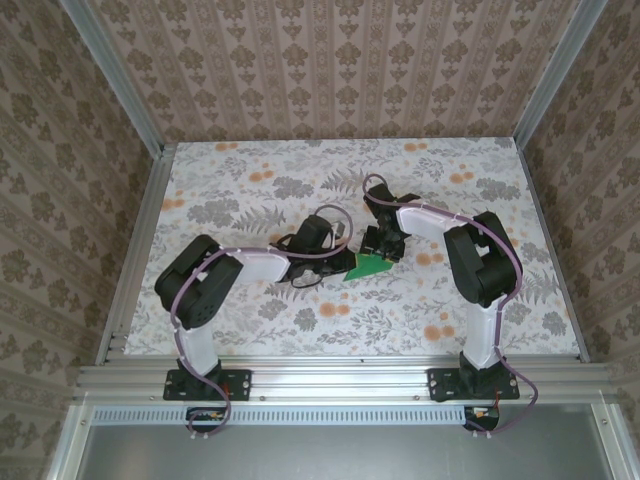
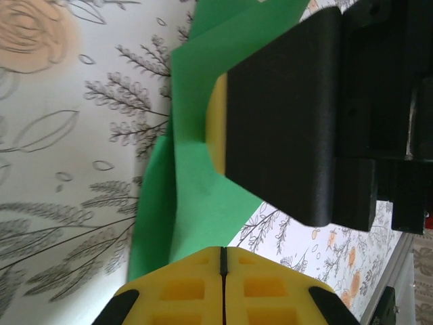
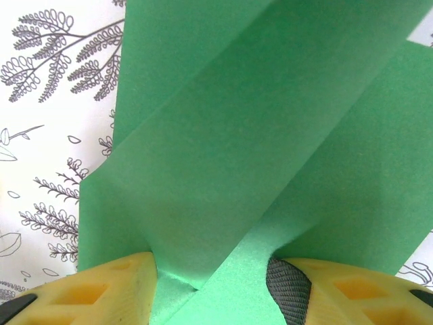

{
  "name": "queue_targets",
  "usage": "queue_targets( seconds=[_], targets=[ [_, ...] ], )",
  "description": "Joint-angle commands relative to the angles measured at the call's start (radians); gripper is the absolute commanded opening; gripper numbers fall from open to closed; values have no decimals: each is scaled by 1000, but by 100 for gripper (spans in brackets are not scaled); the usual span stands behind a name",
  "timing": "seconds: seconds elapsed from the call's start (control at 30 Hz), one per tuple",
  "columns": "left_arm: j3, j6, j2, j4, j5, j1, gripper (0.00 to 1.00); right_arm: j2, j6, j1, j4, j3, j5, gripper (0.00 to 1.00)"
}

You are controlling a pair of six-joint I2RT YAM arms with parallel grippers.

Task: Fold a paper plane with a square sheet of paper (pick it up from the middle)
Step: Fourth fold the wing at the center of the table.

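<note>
The square sheet of paper (image 1: 372,266) is bright green and folded into a creased wedge at mid-table, between both grippers. In the right wrist view the paper (image 3: 257,135) shows overlapping flaps and diagonal creases. My right gripper (image 3: 213,284) is part open at the bunched paper, with a wide gap left between its fingers. From above, the right gripper (image 1: 384,243) stands over the paper's far edge. My left gripper (image 2: 223,252) is shut, fingers pressed together, its tips at the near edge of the paper (image 2: 203,196). A black finger (image 2: 284,115) of the right gripper is near a raised flap. The left gripper (image 1: 343,260) meets the paper's left corner.
The floral tablecloth (image 1: 250,180) covers the table. Patterned walls and aluminium posts (image 1: 140,230) enclose the left, back and right sides. The arm bases are bolted to the near rail (image 1: 340,375). The two arms reach in close together at the centre.
</note>
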State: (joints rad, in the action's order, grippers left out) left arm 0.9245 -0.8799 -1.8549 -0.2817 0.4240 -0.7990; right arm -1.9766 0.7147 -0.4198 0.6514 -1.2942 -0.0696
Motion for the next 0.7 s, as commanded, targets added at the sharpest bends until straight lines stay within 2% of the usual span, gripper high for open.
queue_targets(
  seconds=[0.0, 0.27, 0.67],
  targets=[
    [34, -3, -38, -13, 21, -11, 7, -138, 23, 14, 54, 97, 91, 55],
    [46, 5, -64, 46, -73, -8, 5, -139, 30, 14, 48, 105, 88, 56],
    [48, 25, -93, 105, -100, -8, 4, -128, 42, 17, 40, 110, 75, 56]
  ],
)
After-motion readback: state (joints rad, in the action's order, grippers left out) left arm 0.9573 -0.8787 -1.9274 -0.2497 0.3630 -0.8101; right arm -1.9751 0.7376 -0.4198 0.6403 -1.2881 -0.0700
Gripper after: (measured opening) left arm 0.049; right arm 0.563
